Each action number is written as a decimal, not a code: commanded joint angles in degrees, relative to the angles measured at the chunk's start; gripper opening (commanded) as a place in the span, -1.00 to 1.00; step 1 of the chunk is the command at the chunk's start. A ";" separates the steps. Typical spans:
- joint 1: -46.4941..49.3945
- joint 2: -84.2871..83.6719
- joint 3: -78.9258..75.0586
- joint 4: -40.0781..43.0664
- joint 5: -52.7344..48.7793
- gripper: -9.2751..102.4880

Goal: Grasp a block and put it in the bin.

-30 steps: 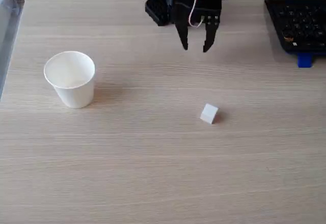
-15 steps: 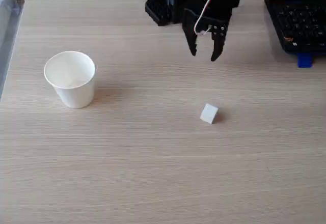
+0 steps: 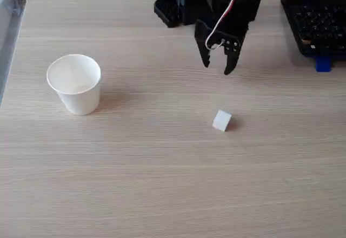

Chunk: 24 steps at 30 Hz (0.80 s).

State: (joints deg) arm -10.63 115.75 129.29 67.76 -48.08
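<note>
One small white matte cube [image 3: 221, 120] lies below my parted black pincer [image 3: 217, 69]; reaching step, I must descend over it.

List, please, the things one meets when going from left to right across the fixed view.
paper cup → gripper, open and above the table → white block → black keyboard → small blue piece. Gripper and block lie nearly at the same place across.
</note>
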 commanded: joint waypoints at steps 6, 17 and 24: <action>-0.79 -6.42 -6.42 0.18 -1.14 -0.45; -1.76 -13.89 -13.27 0.09 -0.09 -0.43; -2.64 -19.60 -18.72 0.18 2.02 -0.42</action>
State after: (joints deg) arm -12.48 97.29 114.08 67.68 -46.76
